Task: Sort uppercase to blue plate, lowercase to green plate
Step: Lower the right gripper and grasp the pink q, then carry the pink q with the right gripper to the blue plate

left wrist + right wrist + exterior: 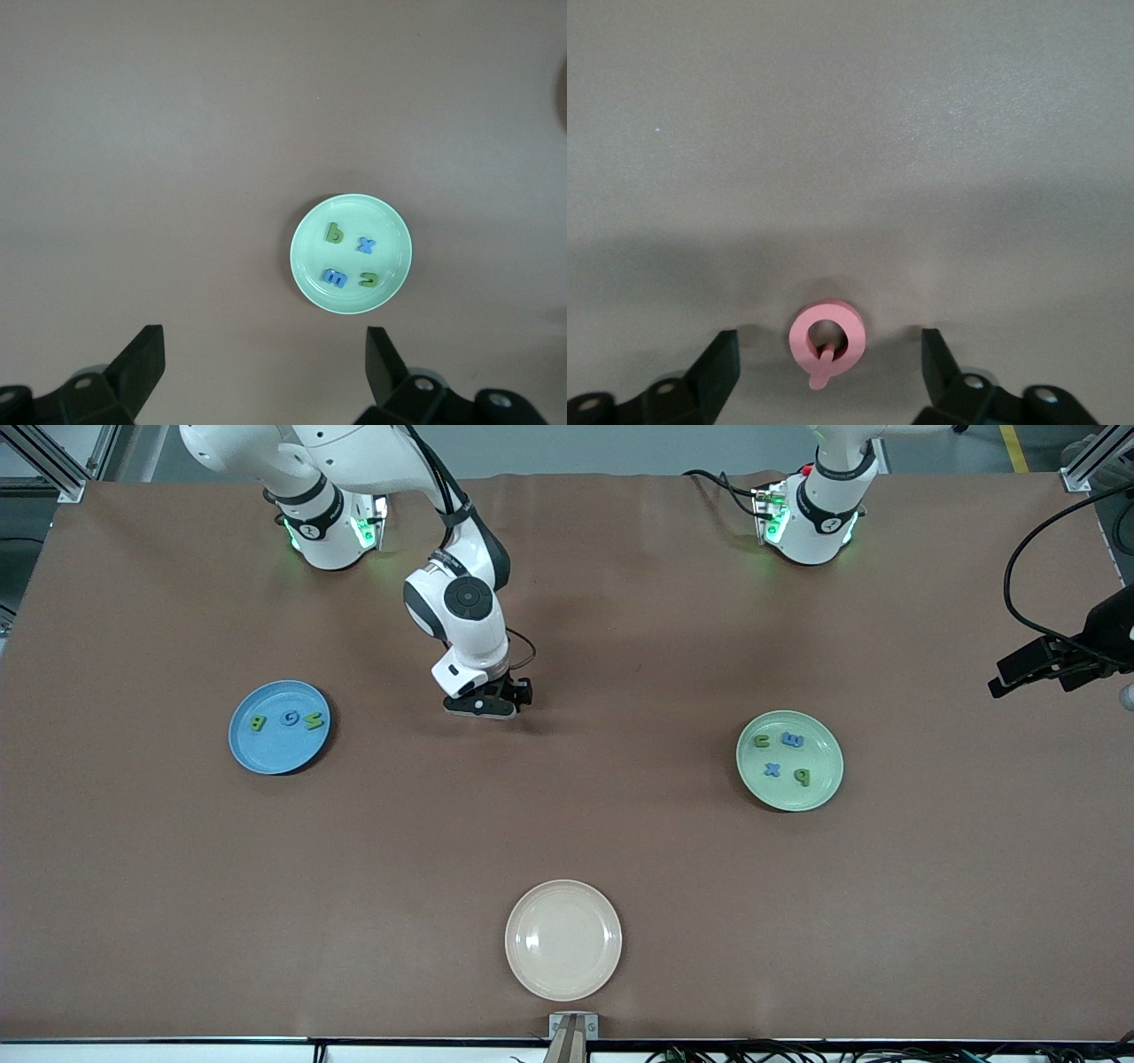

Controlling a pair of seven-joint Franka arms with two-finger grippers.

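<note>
right gripper: low over the middle of the desk, between the two coloured plates, fingers wide, either side of the pink q, not touching it.
pink q: flat on the desk, the last capital outside a plate; in the front view the gripper hides it.
blue plate: toward the right arm's end, holding b, g, s.
green plate: toward the left arm's end, with four lowercase letters in it.
left gripper: waiting high over the desk, fingers wide, empty.
risk: the thin, light letter may slide or tip as the fingers close; an off-centre pinch could drop it short of the plate.
surface: matte brown sheet, bare cream plate at its near edge.
room: metal frame posts at the corners, cables along the edge.
</note>
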